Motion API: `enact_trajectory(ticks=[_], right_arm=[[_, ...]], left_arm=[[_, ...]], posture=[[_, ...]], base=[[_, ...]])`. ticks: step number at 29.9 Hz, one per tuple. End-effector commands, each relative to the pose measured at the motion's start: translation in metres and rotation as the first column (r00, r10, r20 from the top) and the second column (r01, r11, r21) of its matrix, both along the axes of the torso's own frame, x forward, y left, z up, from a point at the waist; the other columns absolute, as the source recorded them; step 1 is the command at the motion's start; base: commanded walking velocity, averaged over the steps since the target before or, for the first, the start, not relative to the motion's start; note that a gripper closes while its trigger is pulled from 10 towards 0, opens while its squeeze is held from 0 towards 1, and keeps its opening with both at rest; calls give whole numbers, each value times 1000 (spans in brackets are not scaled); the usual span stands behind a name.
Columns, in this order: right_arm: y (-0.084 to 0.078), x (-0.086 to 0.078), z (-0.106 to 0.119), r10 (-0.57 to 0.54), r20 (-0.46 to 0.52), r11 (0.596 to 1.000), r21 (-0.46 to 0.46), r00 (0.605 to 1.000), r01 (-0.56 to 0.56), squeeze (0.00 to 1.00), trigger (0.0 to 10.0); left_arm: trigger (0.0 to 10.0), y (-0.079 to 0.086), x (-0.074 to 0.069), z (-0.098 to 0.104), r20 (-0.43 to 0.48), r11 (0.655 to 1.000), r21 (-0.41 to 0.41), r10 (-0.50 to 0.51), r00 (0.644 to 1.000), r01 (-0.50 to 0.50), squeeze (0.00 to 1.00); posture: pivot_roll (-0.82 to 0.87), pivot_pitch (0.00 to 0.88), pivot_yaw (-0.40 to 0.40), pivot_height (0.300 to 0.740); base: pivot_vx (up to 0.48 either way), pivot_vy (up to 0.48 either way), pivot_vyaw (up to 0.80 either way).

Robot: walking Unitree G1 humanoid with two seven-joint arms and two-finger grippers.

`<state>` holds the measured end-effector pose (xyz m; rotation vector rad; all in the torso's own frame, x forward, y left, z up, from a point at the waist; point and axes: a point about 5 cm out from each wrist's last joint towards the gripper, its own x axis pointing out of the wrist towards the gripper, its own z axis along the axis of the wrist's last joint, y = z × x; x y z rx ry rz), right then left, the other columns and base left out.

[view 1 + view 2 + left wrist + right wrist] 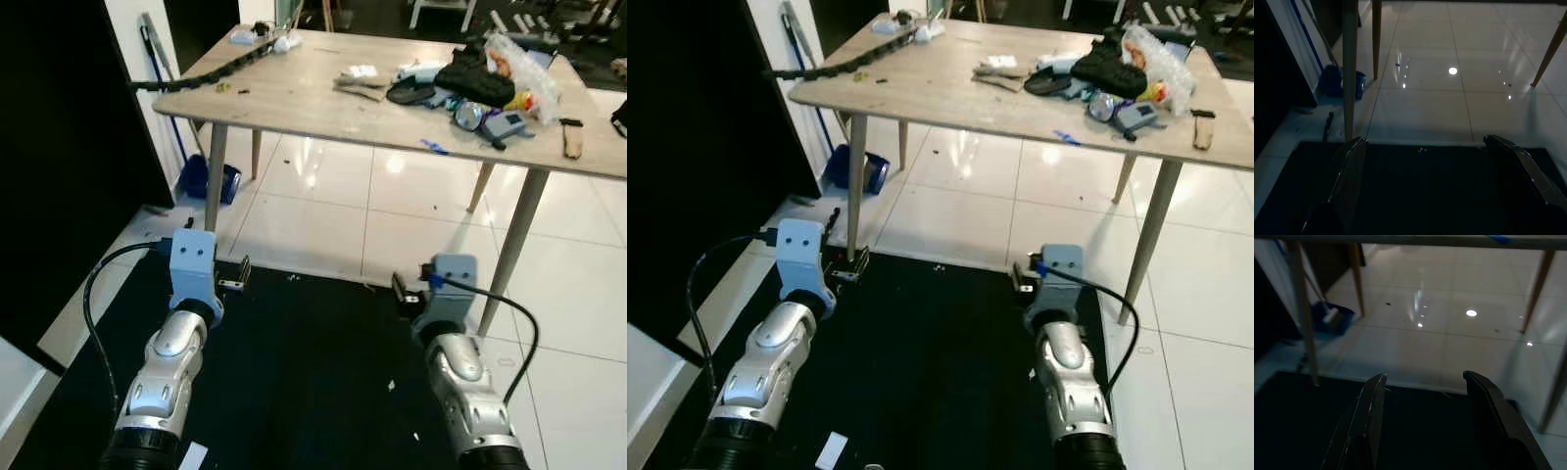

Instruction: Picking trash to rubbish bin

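My two arms reach forward low over a black floor mat (294,372). In the left wrist view my left gripper (1425,142) is open, with only the mat and white tiles between its fingers. My right gripper (1425,376) is open too and holds nothing. From the head camera, the left gripper (233,274) is beside a table leg (216,176) and the right gripper (403,291) is near the mat's far edge. A white scrap of paper (193,456) lies on the mat by my left arm. A small white crumb (391,385) lies near my right arm.
A wooden table (294,88) stands ahead, cluttered with bags, wrappers and a black chain. Its right leg (519,235) slants down beside my right arm. A blue dustpan (209,179) and a broom (162,78) lean at the left wall. A black panel (59,147) closes the left side.
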<state>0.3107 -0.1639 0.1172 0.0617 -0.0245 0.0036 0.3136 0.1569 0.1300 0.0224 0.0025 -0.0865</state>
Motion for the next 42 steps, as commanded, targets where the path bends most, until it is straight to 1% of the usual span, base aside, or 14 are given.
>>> enact_trajectory(ticks=[1,4,12,15,21,22,25,33,38,42], right_arm=[[2,4,15,33,72,999,-18,997,-32,0,10000],[-1,8,23,35,114,999,-40,993,-31,0,10000],[-5,12,30,43,148,998,-54,988,-36,0,10000],[-5,10,37,51,185,996,-75,981,-37,0,10000],[-8,7,37,24,195,996,-84,980,-8,0,10000],[-13,4,35,0,202,996,-86,979,18,0,10000],[-16,2,35,-17,204,996,-83,979,35,0,10000],[-19,2,40,-18,226,996,-86,974,38,0,10000],[-22,2,48,-31,266,995,-86,963,56,0,10000],[-23,3,52,-40,276,994,-85,960,66,0,10000]], left_arm=[[10000,5,-2,-3,-19,1000,19,13,1000,-12,0],[10000,3,-1,0,-12,1000,12,3,1000,-3,0],[10000,4,3,11,24,1000,0,17,1000,-17,0],[10000,3,4,18,61,999,-3,36,997,-36,0],[10000,1,5,21,75,999,1,32,997,-32,0],[10000,2,4,21,81,999,-1,40,996,-40,0],[10000,1,5,23,87,999,-2,34,996,-34,0],[10000,-1,6,26,98,1000,5,24,995,-24,0],[10000,-2,7,27,98,1000,8,21,995,-22,0],[10000,-3,8,28,103,1000,7,16,995,-17,0]], posture=[[21,136,16,740],[17,149,13,740],[22,147,14,740],[19,149,10,740],[4,147,9,740],[1,141,19,740],[-4,140,19,740],[-4,141,14,740],[-4,139,20,740],[0,138,12,740]], base=[[296,0,0],[294,0,0],[291,0,0],[291,0,0],[292,0,0],[289,0,0],[292,0,0],[291,0,0],[292,0,0],[292,0,0]])
